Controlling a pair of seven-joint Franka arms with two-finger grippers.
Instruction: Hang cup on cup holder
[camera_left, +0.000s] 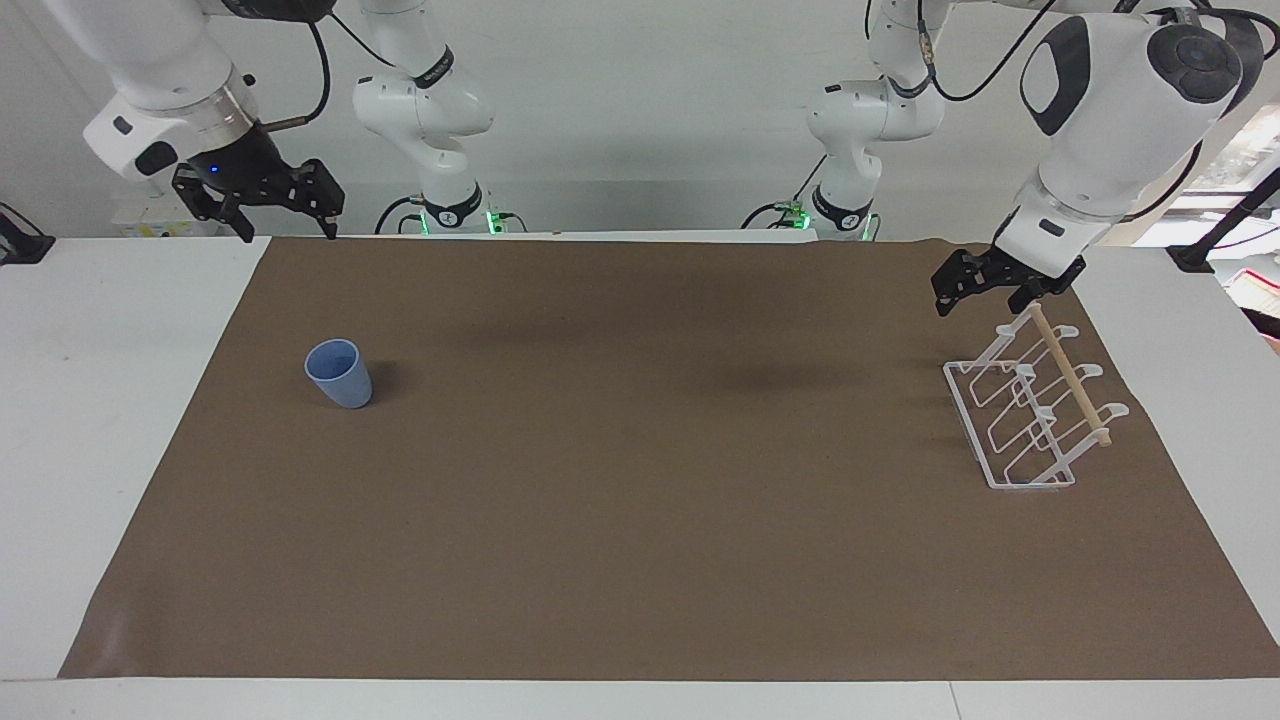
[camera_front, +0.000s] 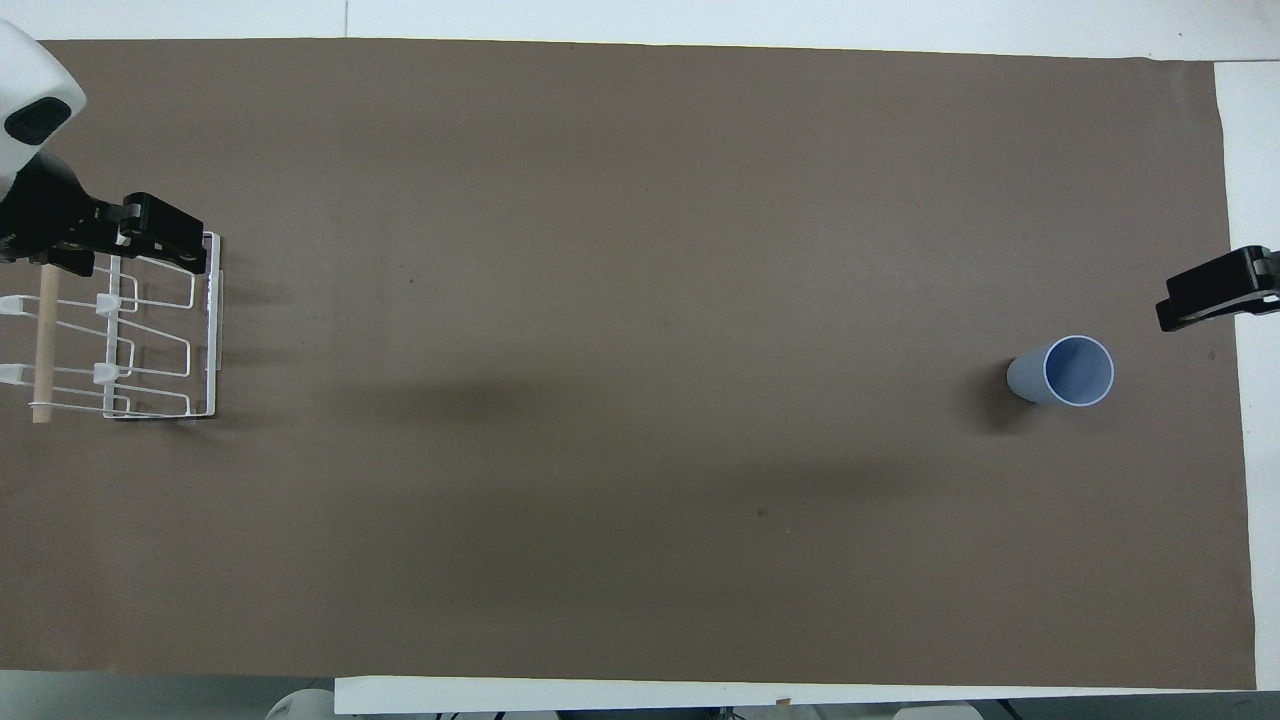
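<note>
The small light-blue plastic cup (camera_left: 339, 373) stands upright on the tabletop (camera_left: 640, 560) toward the right arm's end. The white wire cup holder (camera_left: 1030, 410) sits toward the left arm's end. The right tool (camera_left: 285, 225) hangs up high with its fingers apart. The left tool (camera_left: 985, 290) is over the holder's end; its fingers are apart too.

— Where is the right gripper (camera_left: 285, 226)?
— Raised at the right arm's end of the table, wrist bent, fingers spread and pointing down.
— And the left gripper (camera_left: 975, 290)?
— Raised at the left arm's end, tilted down; its fingers are spread.
</note>
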